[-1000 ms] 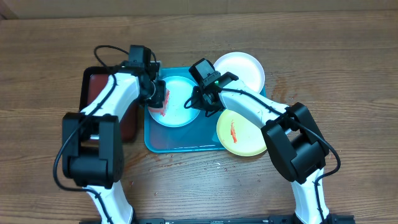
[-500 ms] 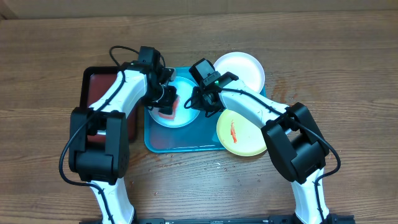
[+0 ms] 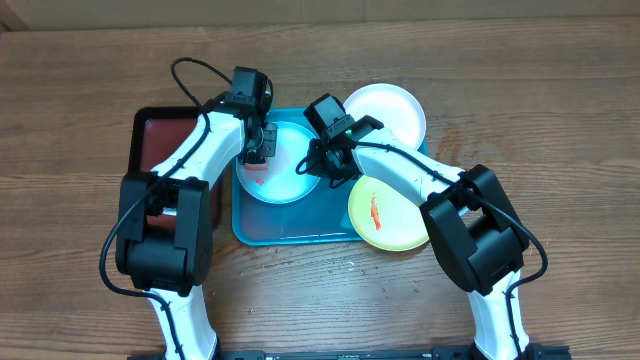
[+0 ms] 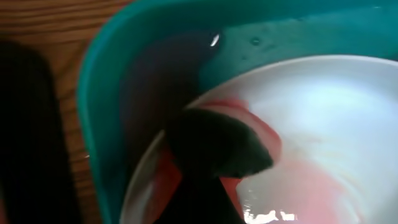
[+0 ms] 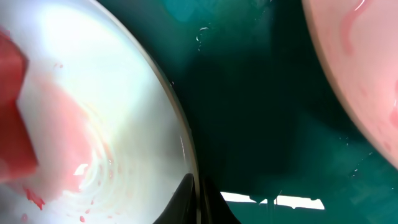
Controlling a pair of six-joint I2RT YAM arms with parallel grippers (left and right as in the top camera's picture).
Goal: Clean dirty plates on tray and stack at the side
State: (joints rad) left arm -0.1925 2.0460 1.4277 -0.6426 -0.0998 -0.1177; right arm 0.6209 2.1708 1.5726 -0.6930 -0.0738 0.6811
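Pinching the right rim of the light blue plate [image 3: 290, 176] in my closed right gripper [image 3: 322, 170], I hold a red sponge [image 5: 12, 137] clamped in my left gripper [image 3: 258, 152] over its smeared left side.

left arm [image 3: 190, 150]: white shell, black joints | cable [image 3: 175, 68]: black | left end effector [image 3: 258, 152]: black

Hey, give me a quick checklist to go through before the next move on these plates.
1. Right gripper pinching the light blue plate by its rim: ok.
2. Left gripper shut, down on that plate's left side: ok.
3. Light blue plate wiped clean: not ok, pink smear shows.
4. Yellow-green plate clean: not ok, red streak.
5. White plate clean: cannot tell.
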